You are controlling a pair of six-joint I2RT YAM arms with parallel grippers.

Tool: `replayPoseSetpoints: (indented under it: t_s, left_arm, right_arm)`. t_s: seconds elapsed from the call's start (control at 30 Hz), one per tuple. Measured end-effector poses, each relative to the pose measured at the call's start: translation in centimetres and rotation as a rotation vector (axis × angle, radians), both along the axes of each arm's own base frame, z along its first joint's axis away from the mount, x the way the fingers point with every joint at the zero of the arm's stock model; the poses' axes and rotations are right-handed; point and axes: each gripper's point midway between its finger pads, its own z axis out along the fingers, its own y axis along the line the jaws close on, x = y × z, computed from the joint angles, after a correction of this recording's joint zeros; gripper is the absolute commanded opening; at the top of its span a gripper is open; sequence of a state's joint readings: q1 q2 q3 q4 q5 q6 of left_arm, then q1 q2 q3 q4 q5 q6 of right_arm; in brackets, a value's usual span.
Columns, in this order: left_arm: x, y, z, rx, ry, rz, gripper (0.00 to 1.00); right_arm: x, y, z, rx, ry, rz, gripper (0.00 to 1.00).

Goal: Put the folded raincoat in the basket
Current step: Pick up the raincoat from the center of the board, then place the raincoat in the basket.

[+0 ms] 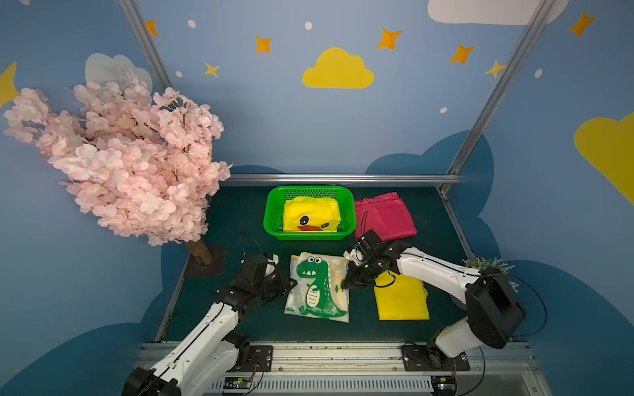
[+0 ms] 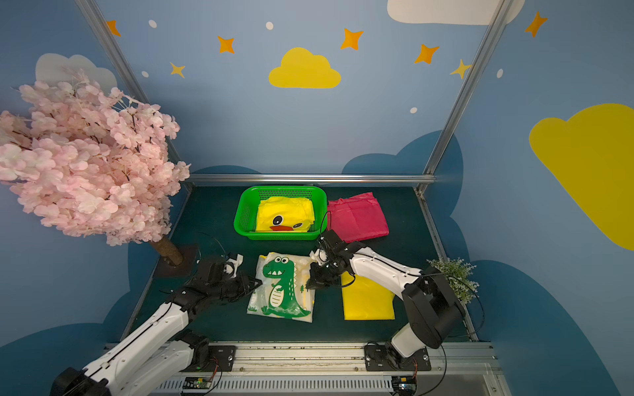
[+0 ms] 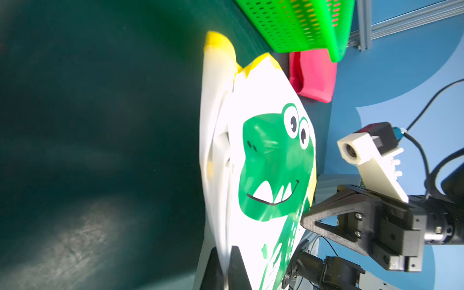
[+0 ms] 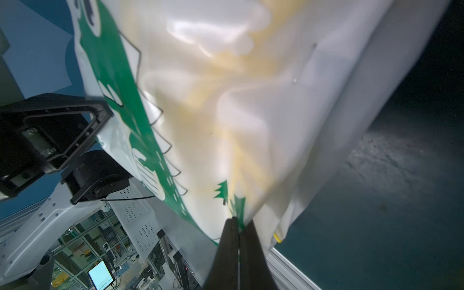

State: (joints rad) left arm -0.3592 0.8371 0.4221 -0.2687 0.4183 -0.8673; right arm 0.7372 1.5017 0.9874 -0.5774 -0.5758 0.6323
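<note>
Just in front of the basket (image 1: 273, 216), on the side towards my bases, lies the raincoat (image 1: 317, 288) with the green dinosaur. My left claw (image 1: 292, 284) is clamped on one side edge and my right claw (image 1: 344, 285) is pinched shut on the opposite edge; both wrist views show film caught between the fingers. I judge it very light, limp and glossy, so it is probably slippery. The folded layers look loose, and I expect them to slide or fan open if I grip only the top sheet. Holding both side edges through every layer seems right to me, with a little tension to stop the middle sagging onto the basket's rim. A duck coat (image 1: 310, 217) already fills the basket, so this one would land on another slick surface.
</note>
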Motion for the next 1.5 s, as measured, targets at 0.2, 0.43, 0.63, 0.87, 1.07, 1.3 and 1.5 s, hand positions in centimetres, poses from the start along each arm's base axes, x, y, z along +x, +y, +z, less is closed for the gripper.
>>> replayPoseSetpoints:
  t_s: [0.2, 0.43, 0.63, 0.87, 1.07, 1.3, 1.5]
  left_arm:
    - [1.0, -0.6, 3.3, -0.018, -0.046, -0.005, 0.02]
    - [5.3, -0.9, 7.3, 0.017, -0.112, 0.027, 0.02]
    - [11.5, -0.1, 9.3, 0.050, -0.130, 0.081, 0.02]
    - [19.6, 1.4, 9.6, 0.095, -0.132, 0.123, 0.02]
    - [24.2, 2.1, 8.0, 0.134, -0.127, 0.130, 0.02]
    - [27.3, 3.4, 4.6, 0.166, -0.082, 0.144, 0.02]
    - [29.6, 4.8, 3.0, 0.172, -0.064, 0.148, 0.02]
  right_arm:
    - [0.0, -0.7, 3.9, 0.034, -0.053, -0.023, 0.00]
    - [3.7, -0.3, 9.8, 0.105, -0.155, -0.088, 0.00]
    - [9.6, 0.5, 13.0, 0.145, -0.230, -0.144, 0.00]
    - [18.1, 2.3, 12.9, 0.171, -0.241, -0.183, 0.00]
    - [24.0, 3.6, 11.1, 0.196, -0.223, -0.207, 0.00]
    - [28.1, 4.8, 8.2, 0.216, -0.188, -0.226, 0.00]
    - [29.4, 5.4, 5.7, 0.218, -0.159, -0.255, 0.00]
